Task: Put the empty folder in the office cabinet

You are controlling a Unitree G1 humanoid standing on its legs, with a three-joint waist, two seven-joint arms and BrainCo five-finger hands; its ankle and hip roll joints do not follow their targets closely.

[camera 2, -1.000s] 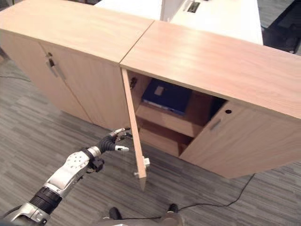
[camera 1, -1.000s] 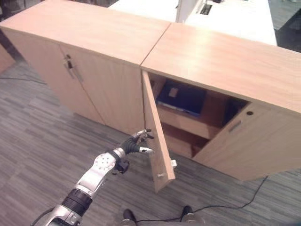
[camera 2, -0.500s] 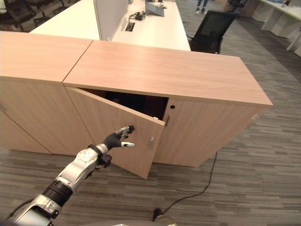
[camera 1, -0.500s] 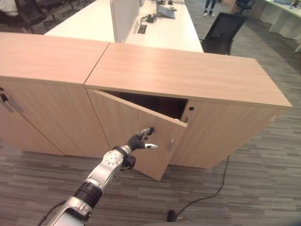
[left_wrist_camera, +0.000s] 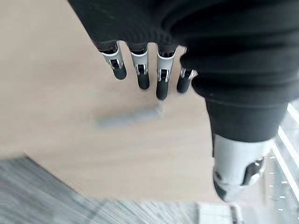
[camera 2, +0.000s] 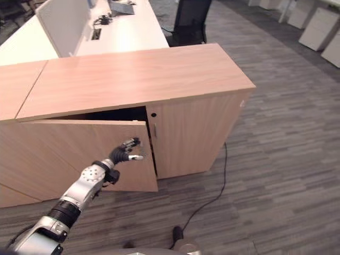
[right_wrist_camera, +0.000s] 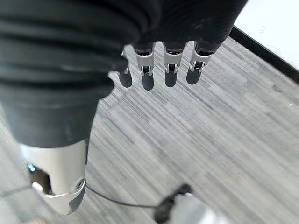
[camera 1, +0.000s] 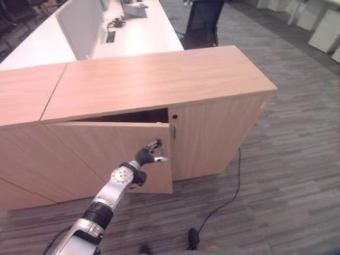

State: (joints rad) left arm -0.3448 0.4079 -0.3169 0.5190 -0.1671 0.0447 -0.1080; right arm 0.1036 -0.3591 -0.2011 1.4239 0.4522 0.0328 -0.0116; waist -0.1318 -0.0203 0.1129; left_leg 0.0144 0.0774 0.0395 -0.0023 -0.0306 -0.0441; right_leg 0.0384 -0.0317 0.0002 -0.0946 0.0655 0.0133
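1. The robot's left hand (camera 1: 150, 155) reaches out with relaxed, straight fingers (left_wrist_camera: 142, 74) at the outer face of the cabinet door (camera 1: 106, 154), holding nothing.
2. The door of the office cabinet (camera 1: 159, 79) stands almost shut, with a narrow dark gap under the wooden top at its upper edge.
3. In the left wrist view, a slim grey door handle (left_wrist_camera: 128, 117) lies on the wood just beyond the fingertips; contact between hand and door cannot be made out.
4. The folder's place cannot be told: the near-shut door hides the cabinet's inside, and neither hand carries it.
5. The right hand (right_wrist_camera: 159, 65) hangs with its fingers loosely straight above the grey striped carpet (right_wrist_camera: 210, 140), empty.
6. Behind the cabinet, a white bench (camera 2: 127, 32) carries a screen divider (camera 2: 64, 24), with a black office chair (camera 2: 188, 18) at its end.
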